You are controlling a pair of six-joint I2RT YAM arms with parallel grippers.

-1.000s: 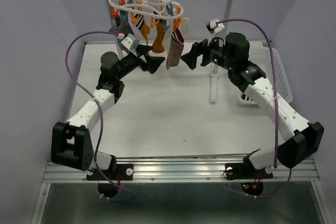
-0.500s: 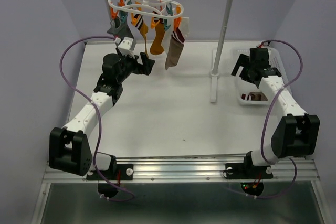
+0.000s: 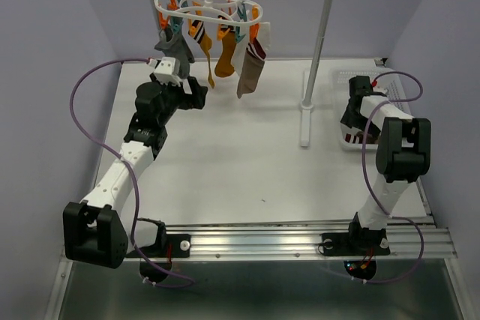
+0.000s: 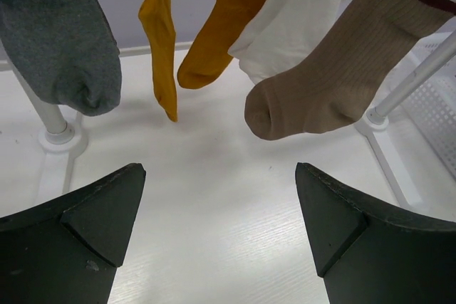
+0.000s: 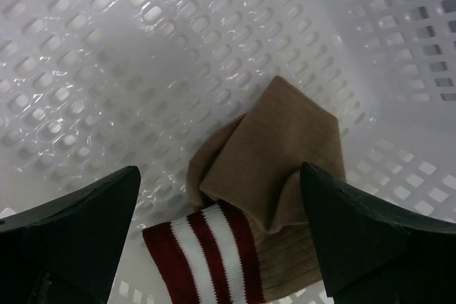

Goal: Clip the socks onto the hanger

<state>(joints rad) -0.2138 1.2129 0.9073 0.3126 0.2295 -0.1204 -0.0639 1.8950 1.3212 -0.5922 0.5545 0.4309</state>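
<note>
The white oval hanger point(image 3: 208, 4) hangs from the rail with several socks clipped on. Seen from the left wrist, these are a grey sock point(image 4: 64, 40), a mustard one point(image 4: 162, 40), an orange one point(image 4: 228, 26), a white one point(image 4: 299, 26) and a beige one point(image 4: 320, 97). My left gripper point(image 3: 196, 94) is open and empty, raised and just left of them; its fingertips frame bare table point(image 4: 219, 176). My right gripper point(image 3: 358, 119) is down inside the basket, open point(image 5: 219, 176), straddling a folded beige sock with a red-and-white striped cuff point(image 5: 263, 154), not closed on it.
The white perforated basket point(image 3: 401, 106) sits at the table's right edge; its floor and wall point(image 5: 107, 69) fill the right wrist view. The metal rail stand point(image 3: 319, 50) has a post foot point(image 3: 304, 139) between the hanger and the basket, and another post foot point(image 4: 53, 129) at left.
The right arm swung away from the hanging socks, over to the basket and down into it. The left arm drew back to the left. Both grippers stayed open.
</note>
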